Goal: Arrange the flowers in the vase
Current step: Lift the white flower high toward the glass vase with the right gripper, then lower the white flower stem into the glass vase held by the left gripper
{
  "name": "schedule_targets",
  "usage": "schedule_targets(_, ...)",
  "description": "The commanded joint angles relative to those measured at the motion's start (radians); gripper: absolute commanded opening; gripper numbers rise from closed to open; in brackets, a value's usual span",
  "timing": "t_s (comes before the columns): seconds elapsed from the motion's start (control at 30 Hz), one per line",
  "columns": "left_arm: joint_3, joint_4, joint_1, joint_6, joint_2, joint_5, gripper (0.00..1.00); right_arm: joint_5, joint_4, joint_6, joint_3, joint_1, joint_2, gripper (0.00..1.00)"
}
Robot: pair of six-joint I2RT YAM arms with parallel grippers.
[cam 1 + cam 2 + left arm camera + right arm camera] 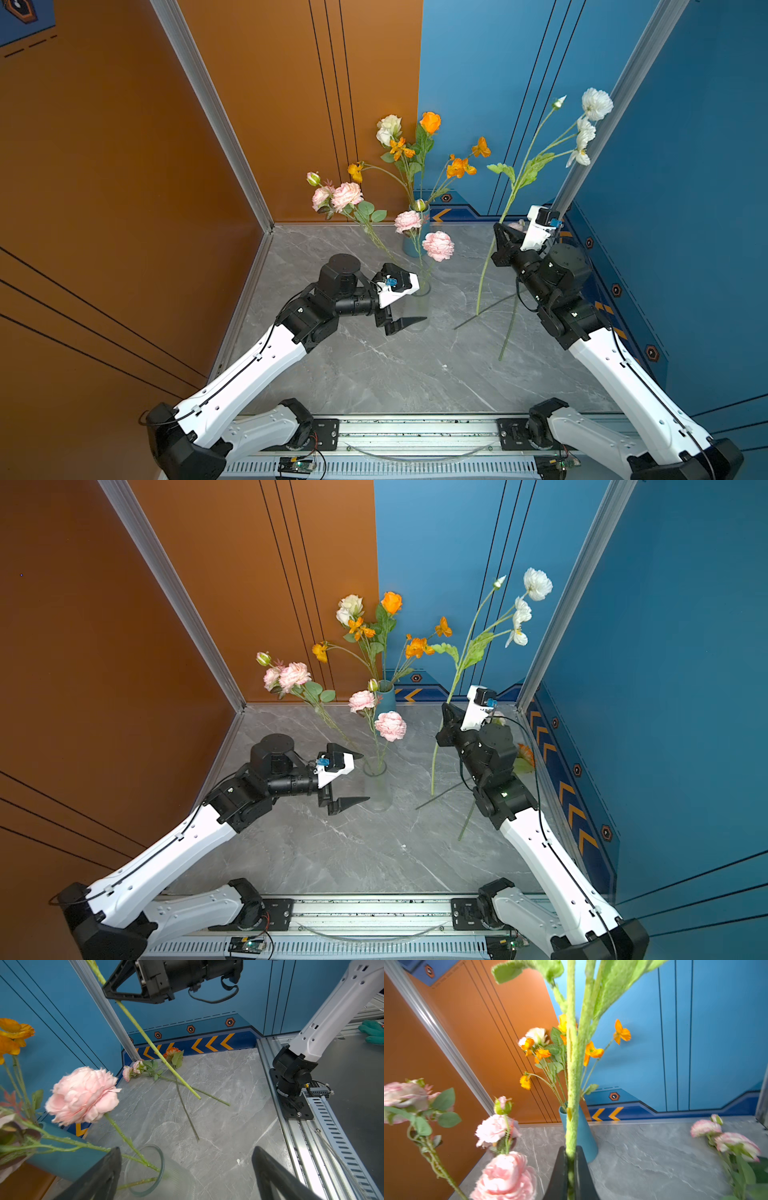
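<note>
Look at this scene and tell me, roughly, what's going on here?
The right gripper has its fingers shut on a long white-flowered stem, holding it nearly upright. The left gripper hovers open by the clear glass vase, which already holds pink flowers. A blue vase at the back holds orange and white flowers. Two more flowers lie on the table.

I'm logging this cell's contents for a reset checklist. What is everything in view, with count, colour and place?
table: one, grey marble, underneath
clear vase: one, glass, centre-left
blue vase: one, rear centre
pink flowers: four blossoms, in clear vase
orange flowers: several, plus one white, in blue vase
white flower stem: one, held aloft, right
loose stems: two, pink and orange, on table, right
left gripper: black, open near clear vase
right gripper: black, shut on white flower stem
</note>
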Motion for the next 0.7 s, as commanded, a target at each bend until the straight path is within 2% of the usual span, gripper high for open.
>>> schedule_targets(0.0,-0.003,0.015,0.051,-0.029,-0.021,0.081,0.98,0.052,0.169,-0.084,0.051,0.065,-0.002,0.0)
schedule_targets(0.17,0.003,0.015,0.097,-0.042,-0.015,0.111,0.98,0.013,0.32,-0.155,0.088,0.174,0.059,0.0)
schedule_targets(0.3,0.002,0.017,0.102,-0.043,-0.008,0.105,0.98,0.031,0.369,-0.2,0.12,0.255,0.103,0.0)
schedule_targets(0.67,0.001,0.019,0.104,-0.046,-0.003,0.102,0.98,0.035,0.505,-0.124,0.117,0.34,0.217,0.0)
